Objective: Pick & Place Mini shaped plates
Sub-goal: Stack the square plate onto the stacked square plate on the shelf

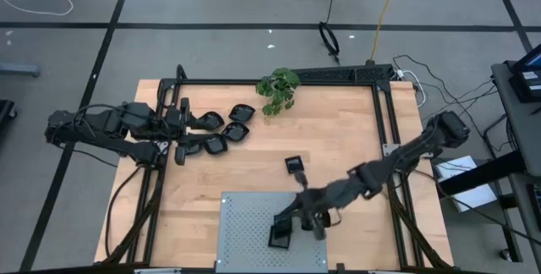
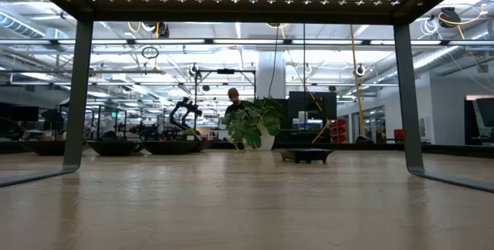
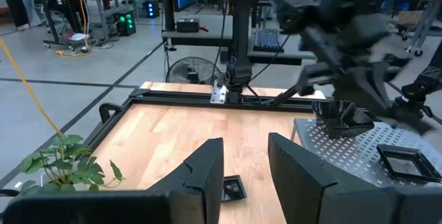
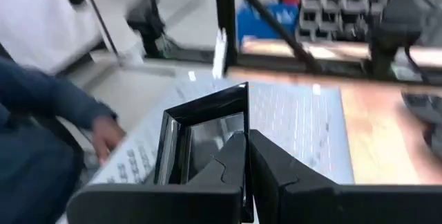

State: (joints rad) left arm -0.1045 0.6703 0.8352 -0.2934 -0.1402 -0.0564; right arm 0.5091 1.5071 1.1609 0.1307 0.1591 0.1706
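Observation:
My right gripper [image 1: 297, 215] hangs over the grey perforated panel [image 1: 245, 215], shut on a small glossy black square plate [image 4: 200, 131]. Another square plate [image 3: 404, 162] lies flat on the panel. One plate [image 1: 294, 166] rests on the wooden table near the middle and also shows in the low view [image 2: 306, 155]. Several more plates [image 1: 221, 130] lie in a pile at the far left, right in front of my left gripper [image 3: 245, 162]. That gripper is held level and open, with nothing between its fingers. My right gripper pinches the square plate's rim [image 4: 231, 127] between its two fingers, at the middle of one side. The fingers come roughly level from the table's right. The plate stands on edge, its hollow side showing, lifted clear of the panel.
A green leafy plant [image 1: 279, 88] stands at the far edge, and a black frame [image 1: 279, 78] runs round the table. A person's sleeve and hand [image 4: 62, 120] show just beyond the panel's near edge. Bare wood [image 1: 338, 130] lies between the pile and the right side.

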